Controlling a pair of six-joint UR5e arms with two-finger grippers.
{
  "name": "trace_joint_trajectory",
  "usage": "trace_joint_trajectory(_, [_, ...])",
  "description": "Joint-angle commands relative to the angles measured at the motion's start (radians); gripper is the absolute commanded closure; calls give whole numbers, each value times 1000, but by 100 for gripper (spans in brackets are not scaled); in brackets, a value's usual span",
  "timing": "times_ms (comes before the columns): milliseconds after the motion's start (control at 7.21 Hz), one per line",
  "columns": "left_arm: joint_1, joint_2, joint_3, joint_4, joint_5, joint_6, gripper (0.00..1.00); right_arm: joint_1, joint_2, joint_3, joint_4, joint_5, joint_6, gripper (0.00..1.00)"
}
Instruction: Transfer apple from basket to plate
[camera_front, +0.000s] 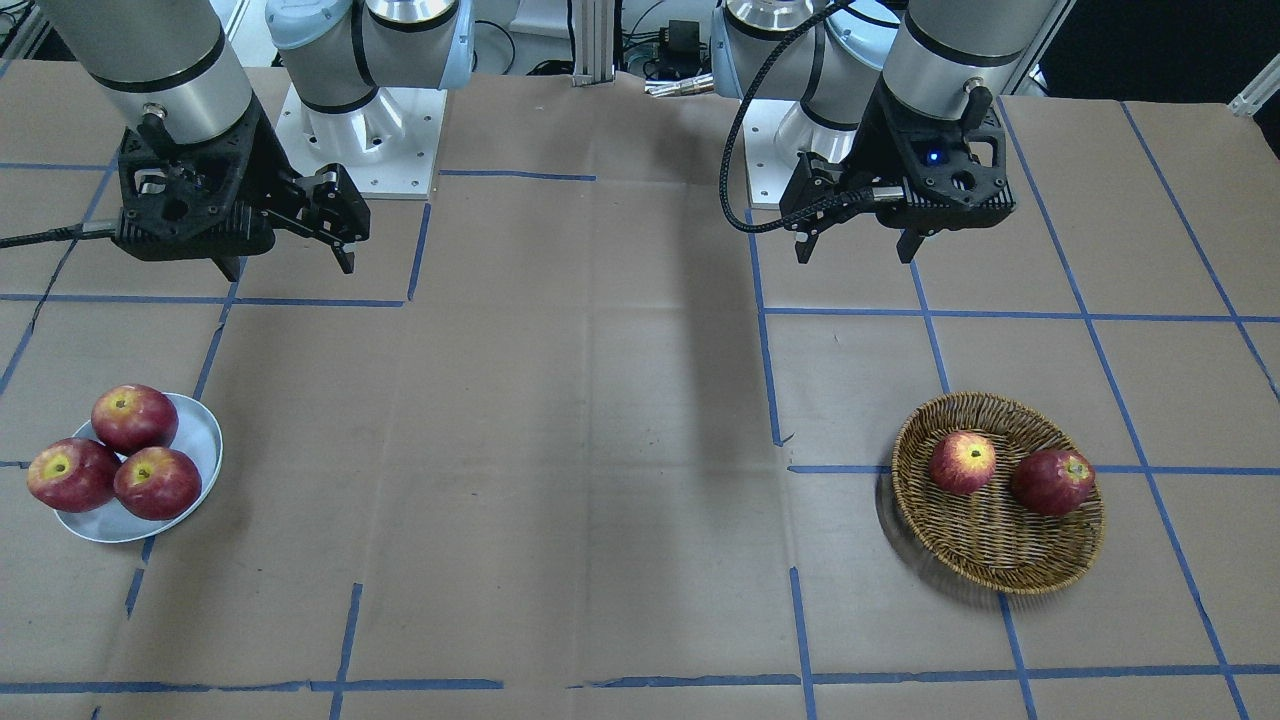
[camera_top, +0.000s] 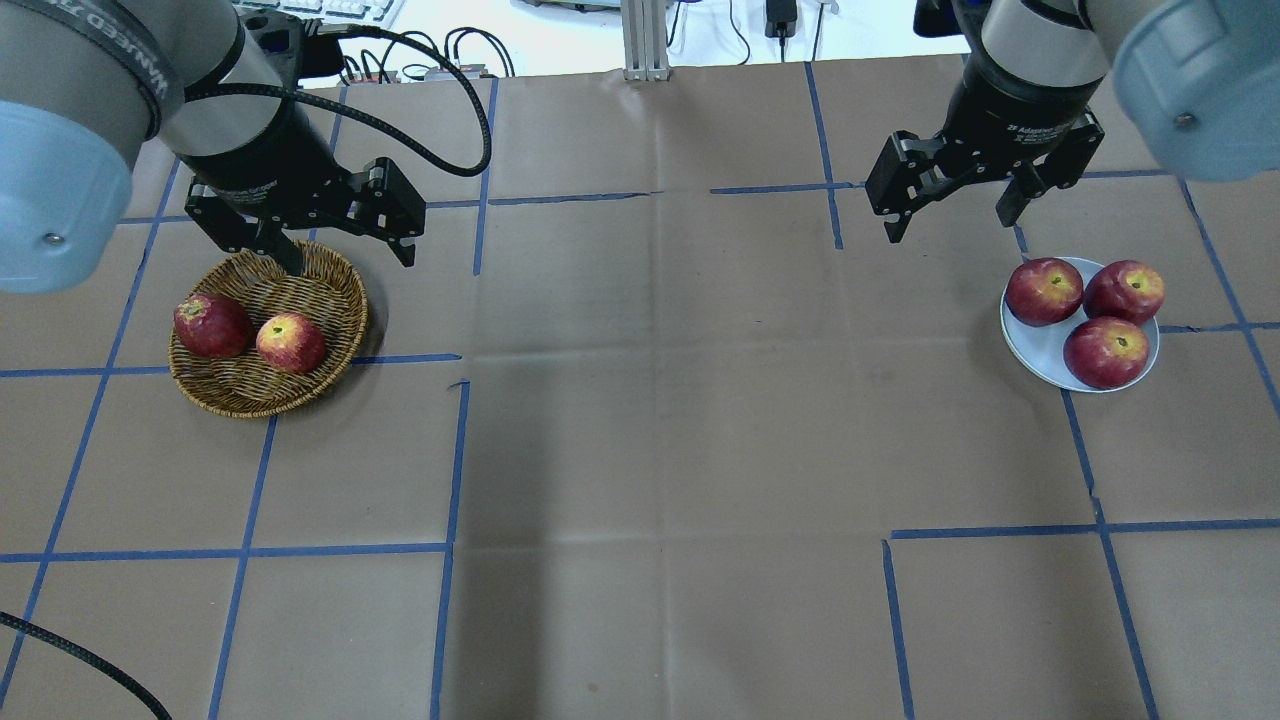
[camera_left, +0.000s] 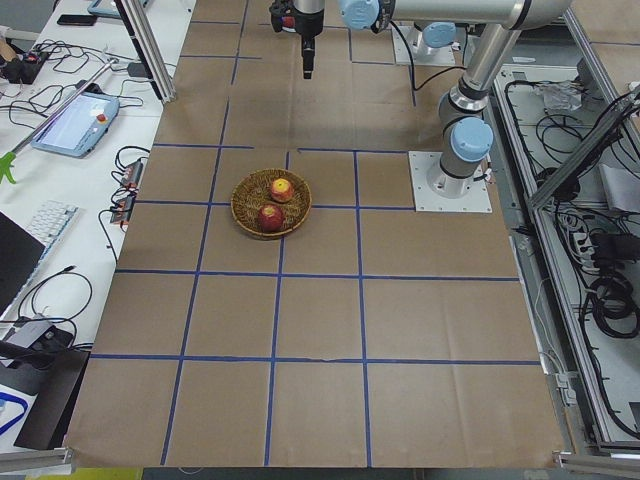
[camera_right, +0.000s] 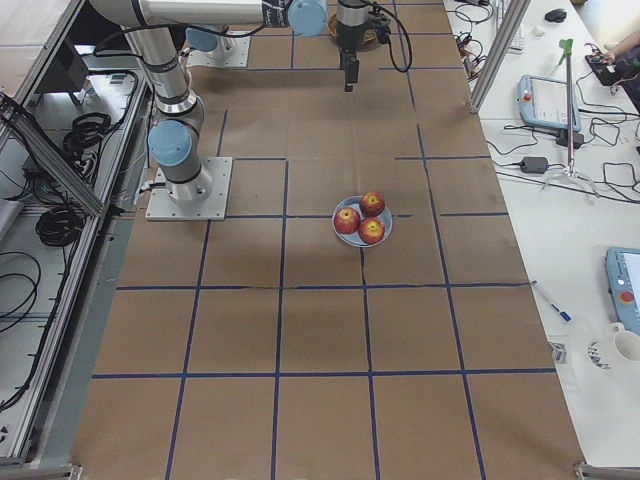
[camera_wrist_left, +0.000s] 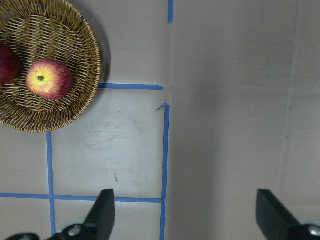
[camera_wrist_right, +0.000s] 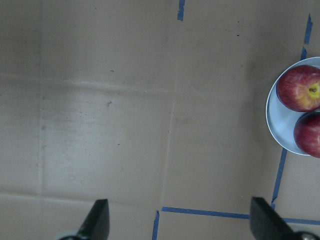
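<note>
wicker basket (camera_top: 250, 392) holding the striped apple (camera_top: 291, 342) lies just off beneath the left jaws, wide open and empty; right jaws, equally open and empty, hang by the plate (camera_top: 1032, 342).

Five apples on the table (camera_top: 640, 450), and here's the tally. Two in the basket (camera_top: 345, 295): one striped apple (camera_top: 291, 342), one dark apple (camera_top: 212, 325). Three on the plate (camera_top: 1035, 345): first red apple (camera_top: 1043, 291), second red apple (camera_top: 1124, 291), third red apple (camera_top: 1106, 352). That's one striped against four dark reds. One basket, one plate, one table. Two arms come in, left arm (camera_top: 230, 110) and right arm (camera_top: 1030, 70). Two grippers as well, left gripper (camera_top: 350, 257) and right gripper (camera_top: 948, 228), two fingers (camera_top: 403, 228) on each, so four fingers all told.
</note>
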Motion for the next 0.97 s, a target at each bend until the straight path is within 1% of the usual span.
trace_joint_trajectory(0, [0, 3, -2, -15, 1, -1, 0, 0, 1, 0, 0, 0, -1, 0])
trace_joint_trajectory(277, [1, -14, -4, -6, -2, -1, 0, 0, -1, 0, 0, 0, -1, 0])
trace_joint_trajectory(555, [20, 3, -4, -13, 3, 1, 0, 0, -1, 2, 0, 0, -1, 0])
trace_joint_trajectory(693, [21, -4, -5, -12, 3, 36, 0, 0, -1, 2, 0, 0, -1, 0])
trace_joint_trajectory(832, [26, -12, -15, 0, 4, 130, 0, 0, -1, 2, 2, 0, 1, 0])
